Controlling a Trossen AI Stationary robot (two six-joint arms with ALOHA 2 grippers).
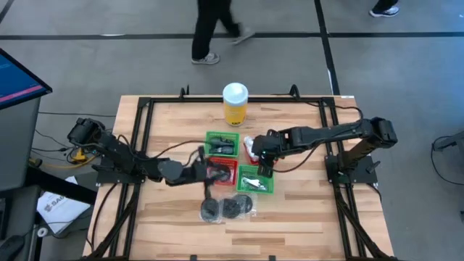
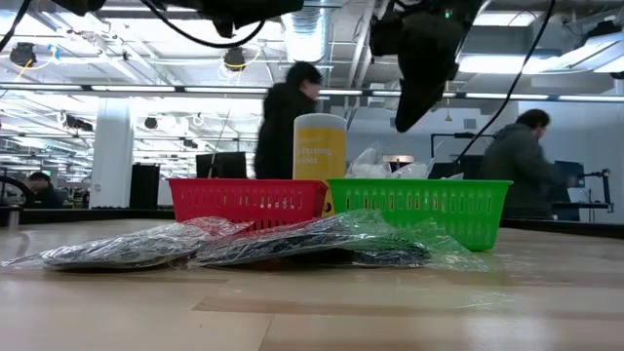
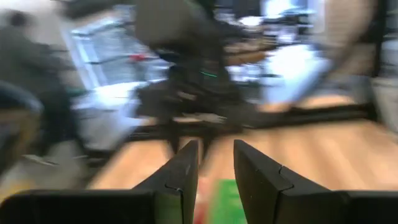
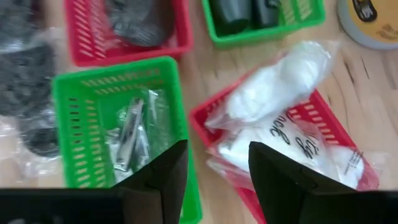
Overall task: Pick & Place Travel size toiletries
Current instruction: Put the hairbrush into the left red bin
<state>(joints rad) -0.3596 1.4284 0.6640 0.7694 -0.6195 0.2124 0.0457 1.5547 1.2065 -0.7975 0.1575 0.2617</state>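
Packets of black discs lie on the desk in front of the baskets: light, crinkly, slippery film, best pinched at an edge. Left gripper and right gripper hover with fingers apart, empty.

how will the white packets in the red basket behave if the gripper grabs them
The white packets look like soft filling in crinkly clear film, so probably floppy and light. The glossy film may slip between the right gripper fingers. They overhang the red basket, so one could drag another along.
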